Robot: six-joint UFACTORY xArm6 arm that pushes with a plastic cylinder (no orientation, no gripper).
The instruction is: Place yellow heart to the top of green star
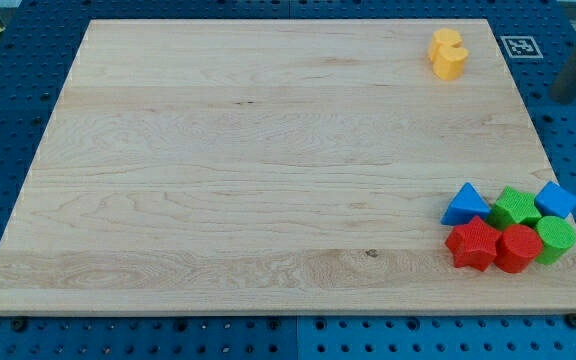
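Note:
The yellow heart [448, 53] lies near the board's top right corner. The green star [514, 208] sits in a cluster of blocks at the bottom right. My tip [565, 99] is off the board at the view's right edge, to the right of and a little below the yellow heart, well above the cluster. It touches no block.
Around the green star are a blue triangle [465, 204], a blue block [557, 200], a green cylinder [555, 239], a red star [473, 244] and a red cylinder [517, 247]. A fiducial marker [519, 46] sits at the board's top right.

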